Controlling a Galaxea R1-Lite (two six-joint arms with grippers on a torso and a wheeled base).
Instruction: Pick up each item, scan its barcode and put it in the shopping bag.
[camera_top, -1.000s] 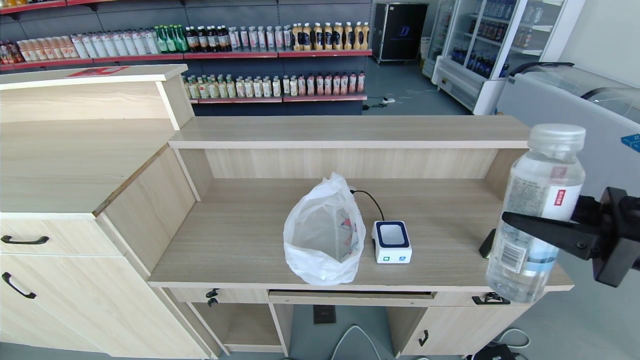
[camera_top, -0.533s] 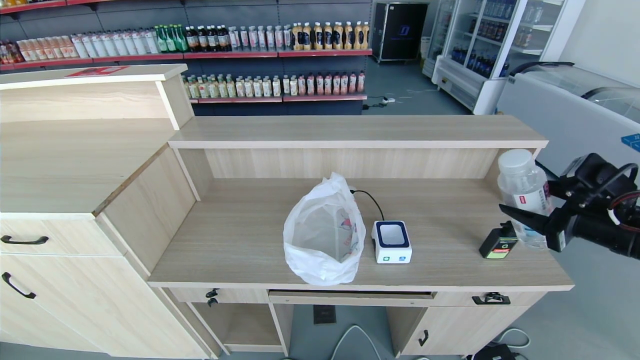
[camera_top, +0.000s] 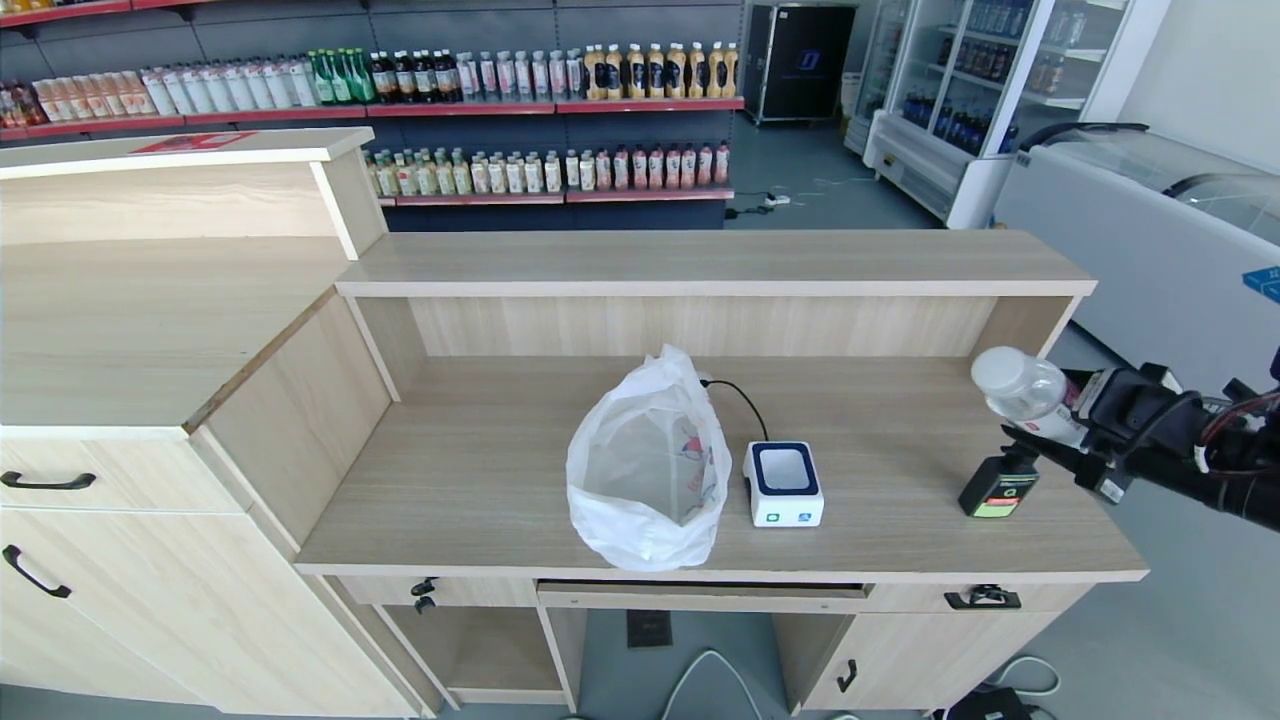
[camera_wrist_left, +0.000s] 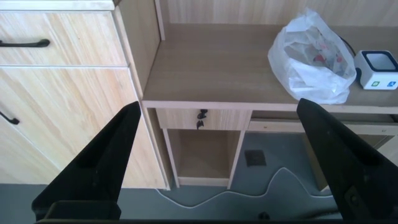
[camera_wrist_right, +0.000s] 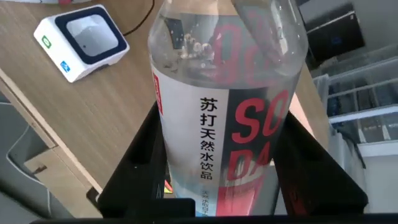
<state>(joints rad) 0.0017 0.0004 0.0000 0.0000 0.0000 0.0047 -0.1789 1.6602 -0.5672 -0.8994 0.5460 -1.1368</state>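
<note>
My right pincer (camera_top: 1045, 432) pinches the clear soda-water bottle (camera_top: 1012, 388), which is tilted with its cap toward my left, above the right end of the counter (camera_top: 480, 470) and just over a small dark bottle (camera_top: 998, 487) standing there. The white shopping bag (camera_top: 648, 470) stands open mid-counter, with the scanner (camera_top: 784, 483) just beside it. My left pincer (camera_wrist_left: 219, 106) hangs spread and holds nothing, low before the counter's left front

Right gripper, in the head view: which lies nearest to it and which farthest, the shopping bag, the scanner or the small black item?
From the right gripper, which holds the bottle:
1. The black item, close by at the counter's right end.
2. The scanner, mid-counter.
3. The bag, left of the scanner.
</note>
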